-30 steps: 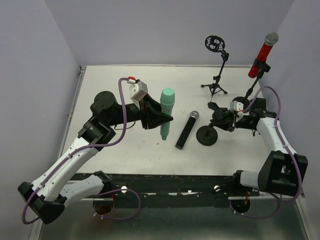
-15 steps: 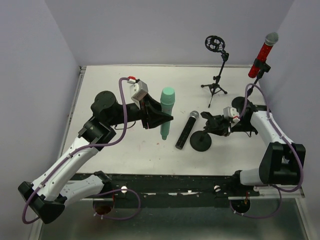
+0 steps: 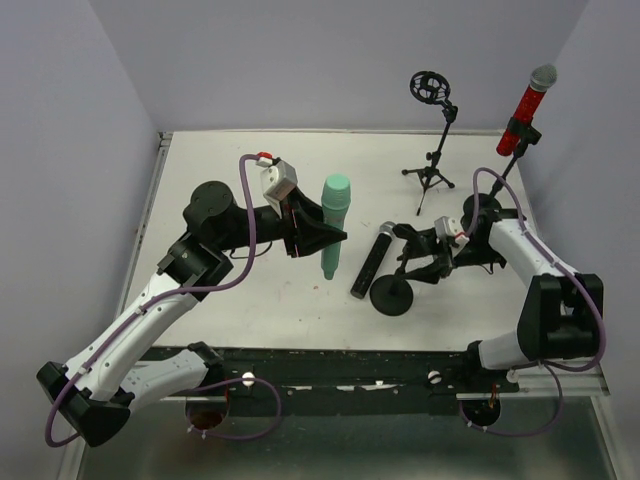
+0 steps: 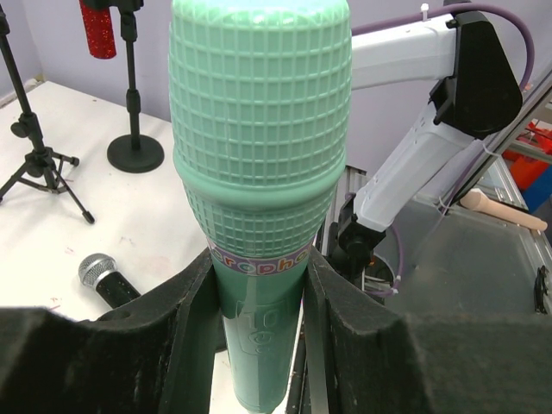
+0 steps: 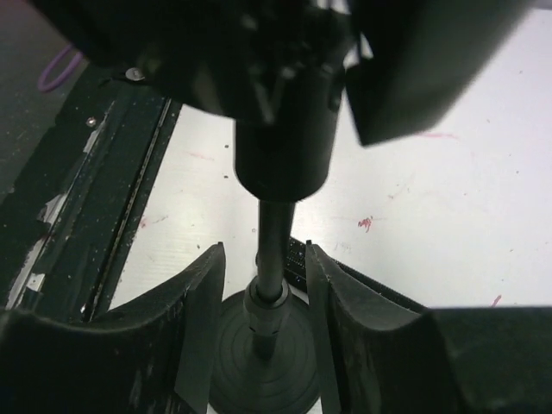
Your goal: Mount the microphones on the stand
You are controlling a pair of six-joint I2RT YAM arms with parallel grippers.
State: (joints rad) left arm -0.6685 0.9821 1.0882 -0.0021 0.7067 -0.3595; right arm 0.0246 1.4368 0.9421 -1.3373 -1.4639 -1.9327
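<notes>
My left gripper (image 3: 322, 238) is shut on the mint-green microphone (image 3: 334, 215) and holds it upright above the table; in the left wrist view the pads press both sides of its body (image 4: 259, 285). The black microphone (image 3: 371, 262) lies flat on the table. The red microphone (image 3: 524, 105) sits clipped in its stand at the back right. My right gripper (image 3: 422, 262) straddles the pole of a black round-base stand (image 3: 392, 297). In the right wrist view the pole (image 5: 272, 250) stands between the jaws with a gap on each side.
A tripod stand with an empty ring mount (image 3: 431, 90) stands at the back, right of centre. The red microphone's stand base (image 4: 135, 153) is beside it. The table's dark front rail (image 3: 350, 360) runs along the near edge.
The right gripper and the round-base stand have moved together leftward and nearer, toward the black microphone. The left arm and the green microphone have not moved.
</notes>
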